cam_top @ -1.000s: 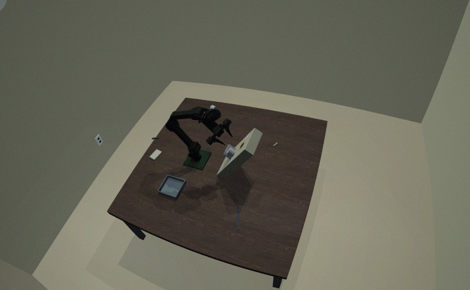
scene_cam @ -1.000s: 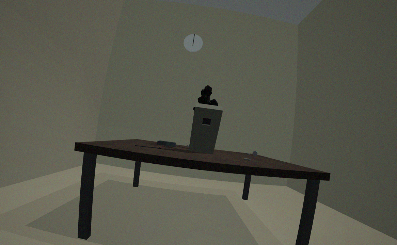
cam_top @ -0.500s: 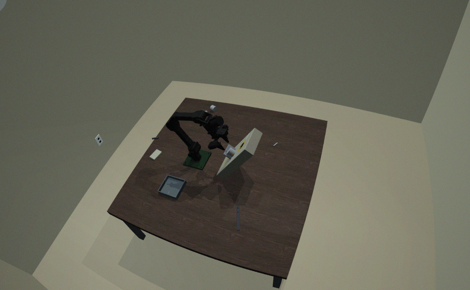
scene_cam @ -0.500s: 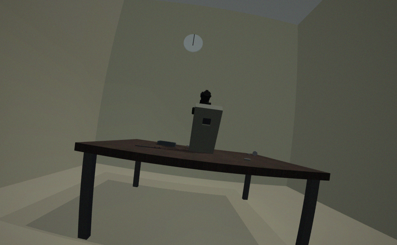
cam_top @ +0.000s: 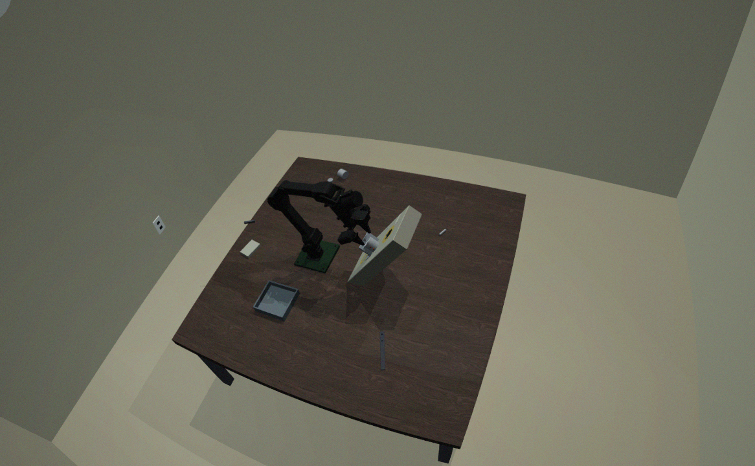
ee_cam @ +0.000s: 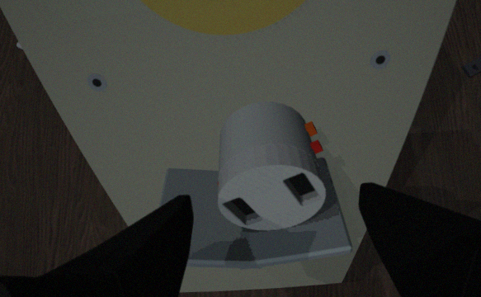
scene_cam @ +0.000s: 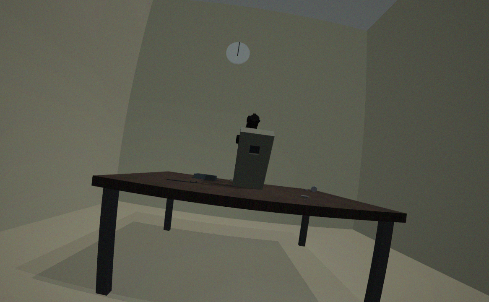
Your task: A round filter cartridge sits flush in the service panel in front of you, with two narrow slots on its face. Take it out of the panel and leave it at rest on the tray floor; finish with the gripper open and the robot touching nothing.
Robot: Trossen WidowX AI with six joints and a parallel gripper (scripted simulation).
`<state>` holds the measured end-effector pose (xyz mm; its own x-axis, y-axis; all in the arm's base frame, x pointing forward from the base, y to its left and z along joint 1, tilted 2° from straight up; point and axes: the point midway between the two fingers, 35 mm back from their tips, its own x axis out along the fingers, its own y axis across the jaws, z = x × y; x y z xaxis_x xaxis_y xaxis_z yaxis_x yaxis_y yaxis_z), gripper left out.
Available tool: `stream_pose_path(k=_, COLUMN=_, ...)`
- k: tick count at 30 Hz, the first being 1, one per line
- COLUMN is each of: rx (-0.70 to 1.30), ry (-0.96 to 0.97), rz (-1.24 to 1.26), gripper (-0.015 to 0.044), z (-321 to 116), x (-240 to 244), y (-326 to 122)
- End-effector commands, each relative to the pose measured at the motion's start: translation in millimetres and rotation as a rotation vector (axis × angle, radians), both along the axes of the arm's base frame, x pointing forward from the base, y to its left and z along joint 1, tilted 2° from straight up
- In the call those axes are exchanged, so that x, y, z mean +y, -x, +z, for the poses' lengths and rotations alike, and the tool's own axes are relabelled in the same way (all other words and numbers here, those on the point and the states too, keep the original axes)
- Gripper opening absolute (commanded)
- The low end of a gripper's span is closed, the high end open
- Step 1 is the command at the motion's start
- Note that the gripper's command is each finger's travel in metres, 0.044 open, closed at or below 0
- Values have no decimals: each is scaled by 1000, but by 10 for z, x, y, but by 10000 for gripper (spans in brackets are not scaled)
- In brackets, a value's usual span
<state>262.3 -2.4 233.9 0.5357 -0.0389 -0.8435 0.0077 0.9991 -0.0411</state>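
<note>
Looks like a plain, workshop-ish test room tbh: a black jointed robot arm [cam_top: 293, 219] [scene_cam: 253, 121] is mounted on a dark brown wooden table [cam_top: 443, 301] [scene_cam: 201, 193], and a round white wall clock [scene_cam: 237, 53] is hung on bare greenish-beige walls.

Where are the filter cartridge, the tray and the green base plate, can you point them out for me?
Filter cartridge [cam_top: 371, 245] [ee_cam: 266, 153]: top and wrist views, on its curved side.
Tray [cam_top: 261, 312] [scene_cam: 205, 176]: top and exterior views, on its wall.
Green base plate [cam_top: 327, 265]: top view, near a free corner.
</note>
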Motion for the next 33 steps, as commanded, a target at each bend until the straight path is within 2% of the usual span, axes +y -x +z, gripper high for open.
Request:
stream_pose_path(k=1, rx=14, ry=0, rz=4, gripper=305, z=-96, x=1, y=-39)
stream_pose_path(k=20, rx=13, ry=0, rz=4, gripper=305, z=-270, x=-7, y=-133)
stream_pose_path(k=22, rx=4, ry=0, rz=0, gripper=252, z=-234, x=-10, y=-127)
stream_pose_path(k=32, rx=4, ry=0, rz=0, gripper=186, z=-234, x=-10, y=-127)
stream_pose_path(k=33, rx=4, ry=0, rz=0, gripper=159, z=-234, x=-10, y=-127)
